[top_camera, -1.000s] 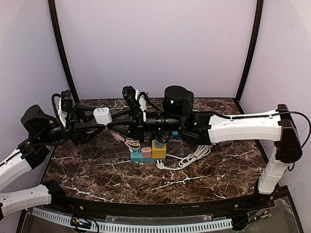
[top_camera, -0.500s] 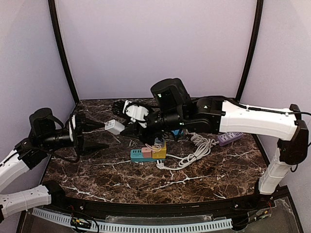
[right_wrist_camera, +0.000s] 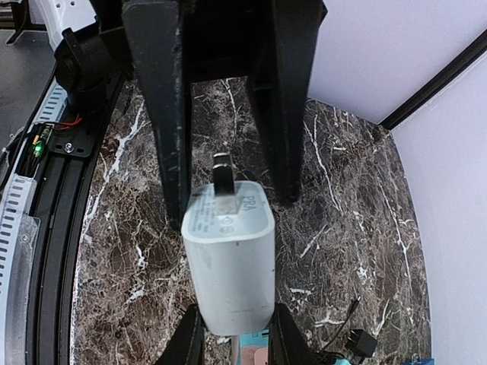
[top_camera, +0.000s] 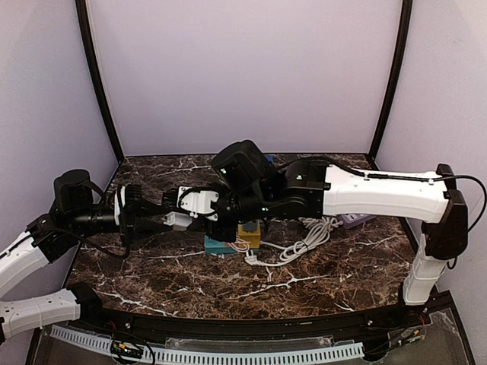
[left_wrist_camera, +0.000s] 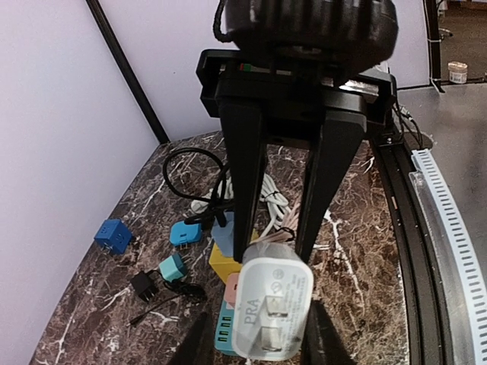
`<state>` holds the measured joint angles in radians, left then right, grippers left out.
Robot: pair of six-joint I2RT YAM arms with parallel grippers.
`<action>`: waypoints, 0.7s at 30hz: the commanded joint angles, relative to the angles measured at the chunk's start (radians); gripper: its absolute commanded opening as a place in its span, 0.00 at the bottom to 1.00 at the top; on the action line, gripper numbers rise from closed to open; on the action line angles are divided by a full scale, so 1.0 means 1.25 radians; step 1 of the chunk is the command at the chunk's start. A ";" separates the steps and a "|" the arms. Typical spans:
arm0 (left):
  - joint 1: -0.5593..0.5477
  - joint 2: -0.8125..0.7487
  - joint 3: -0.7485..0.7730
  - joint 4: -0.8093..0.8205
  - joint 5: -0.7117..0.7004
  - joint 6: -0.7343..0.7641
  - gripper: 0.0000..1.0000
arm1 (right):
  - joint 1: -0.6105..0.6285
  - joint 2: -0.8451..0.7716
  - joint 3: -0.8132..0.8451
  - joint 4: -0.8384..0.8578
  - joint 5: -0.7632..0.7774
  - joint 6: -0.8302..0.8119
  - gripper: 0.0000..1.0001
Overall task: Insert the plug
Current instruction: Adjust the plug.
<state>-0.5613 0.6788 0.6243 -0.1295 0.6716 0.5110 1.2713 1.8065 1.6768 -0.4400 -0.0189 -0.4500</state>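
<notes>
- Two claws meet on one white plug, a blocky wall charger held in the air over the marble table, near the teal power strip and to its left in the top view.
- Handling, as a judgement: the plug looks light and rigid. Its hard, glossy shell could slip or twist between hard pads if squeezed near a rounded corner.
- Its flat prongs look like the delicate part and should be left free.
- The best hold is probably across the flat sides of the body, toward the rear, so that the pronged face is clear for the socket.
- The right gripper is closed narrow on the rear of the body. The plug sits clamped between its fingers, prongs pointing away from it, toward the left arm.
- The left gripper stands narrow around the pronged end. One finger appears to touch the shell and a sliver of gap shows at the other, so whether it grips cannot be told.
- One risk, as a judgement: a hold at the pronged end may block seating in the strip.
</notes>
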 commanded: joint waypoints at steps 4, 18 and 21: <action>-0.016 0.007 0.006 0.000 0.053 -0.017 0.06 | 0.009 0.013 0.041 0.021 0.002 -0.010 0.00; -0.012 -0.019 -0.057 0.155 -0.152 -0.243 0.01 | -0.037 -0.216 -0.101 0.177 0.041 0.153 0.99; 0.007 -0.030 -0.080 0.184 -0.218 -0.338 0.01 | -0.121 -0.310 -0.188 0.176 0.007 0.225 0.99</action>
<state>-0.5781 0.6655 0.5652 0.0025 0.5301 0.2790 1.2327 1.5822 1.5372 -0.3103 0.0288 -0.3157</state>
